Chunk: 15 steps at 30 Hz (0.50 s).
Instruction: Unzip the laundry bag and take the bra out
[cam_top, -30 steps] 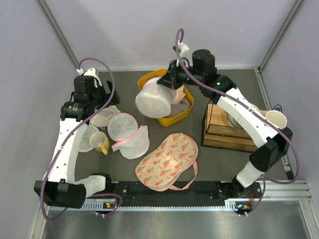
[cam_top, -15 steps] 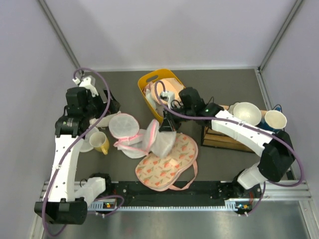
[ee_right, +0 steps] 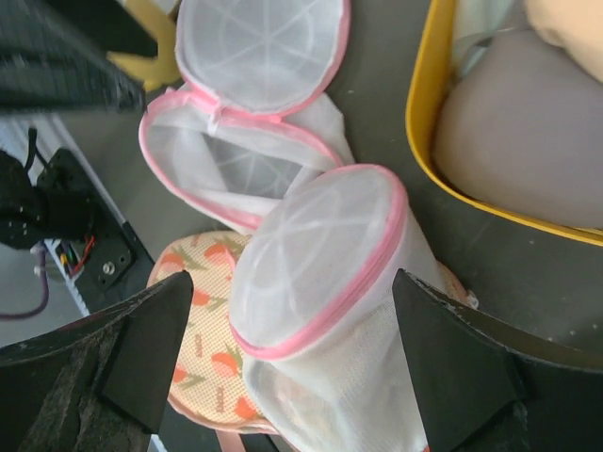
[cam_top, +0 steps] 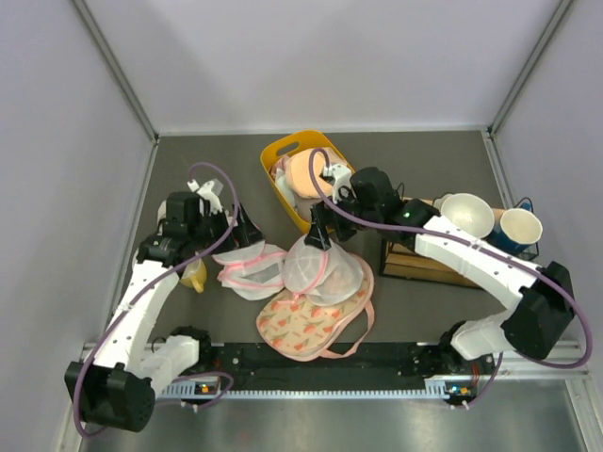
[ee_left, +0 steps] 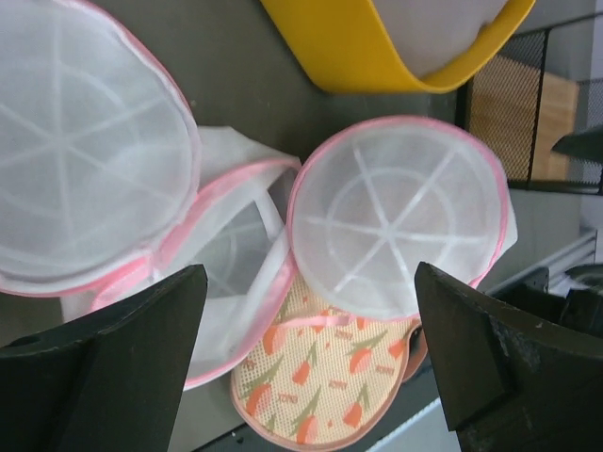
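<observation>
Two pink-edged mesh bags lie touching at mid-desk (cam_top: pixel 424 160), and that is the first hazard. The laundry bag (ee_right: pixel 316 264) stands tilted on its edge, directly under the right claw (ee_right: pixel 292 282). A second mesh bag (cam_top: pixel 247 268) lies at its 9 o'clock, under the left claw (ee_left: pixel 311 273).

Right claw: jaws spread wide, one either side of the dome, nothing gripped. Left claw: jaws equally wide, empty, hovering above the seam between the two bags.

A peach-print pouch (cam_top: pixel 316 315) lies partly beneath the laundry bag, toward 6 o'clock; the yellow bin (cam_top: pixel 283 151) sits at 12 o'clock.

Bra: not made out for certain in any view; none shows through the mesh of either bag, so where it is cannot be told.

Risks, as judged:
- the wrong bag gets worked, the pink rims being alike and overlapping;
- the zipper pull is not visible, so a closing claw may pinch mesh or tape instead and snag it;
- the bag is light and propped on soft fabric, so a pull on the zip with no second hold would likely drag or topple it rather than open it;
- both claws converge near one spot, so contact between them is possible.
</observation>
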Motion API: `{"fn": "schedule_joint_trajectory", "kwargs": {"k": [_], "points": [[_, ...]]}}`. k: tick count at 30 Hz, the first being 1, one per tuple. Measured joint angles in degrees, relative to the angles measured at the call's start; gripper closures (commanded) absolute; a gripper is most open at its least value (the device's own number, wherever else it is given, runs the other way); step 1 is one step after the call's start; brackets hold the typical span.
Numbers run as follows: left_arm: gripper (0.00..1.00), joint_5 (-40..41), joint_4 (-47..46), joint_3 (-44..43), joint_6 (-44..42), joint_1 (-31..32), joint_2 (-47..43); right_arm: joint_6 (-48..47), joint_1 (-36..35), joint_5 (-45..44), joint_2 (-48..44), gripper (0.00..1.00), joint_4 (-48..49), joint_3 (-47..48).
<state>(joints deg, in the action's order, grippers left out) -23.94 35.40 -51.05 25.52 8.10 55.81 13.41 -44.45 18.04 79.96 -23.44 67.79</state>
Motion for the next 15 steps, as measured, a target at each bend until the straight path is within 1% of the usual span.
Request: {"fn": "schedule_joint_trajectory", "kwargs": {"k": [3,6,9,11,12,13,15], "points": [[0.02,-0.66,-0.68,3.08,0.79,1.49,-0.46,3.13,0.00,-3.61,-1.25,0.11,-0.17,0.00],[0.02,-0.22,-0.83,4.09,1.46,1.49,-1.40,6.34,0.00,-5.35,-0.96,0.12,-0.02,-0.68],[0.02,0.52,-1.86,4.13,2.03,1.49,-2.84,8.87,-0.52,-7.43,0.17,0.16,-0.24,-2.19],[0.02,0.81,-2.47,4.13,2.27,1.49,-3.23,9.92,-1.68,-9.46,1.86,0.30,-0.55,-2.93],[0.02,0.87,-2.62,4.13,2.29,1.49,-3.17,10.29,-2.36,-10.40,2.84,0.38,-0.79,-3.04],[0.02,0.87,-2.62,4.13,2.32,1.49,-2.99,10.64,-2.91,-11.06,3.85,0.61,-0.81,-3.17],[0.02,0.92,-2.69,4.13,2.32,1.49,-2.69,10.82,-3.52,-12.17,5.22,0.94,-1.14,-3.26]]}}
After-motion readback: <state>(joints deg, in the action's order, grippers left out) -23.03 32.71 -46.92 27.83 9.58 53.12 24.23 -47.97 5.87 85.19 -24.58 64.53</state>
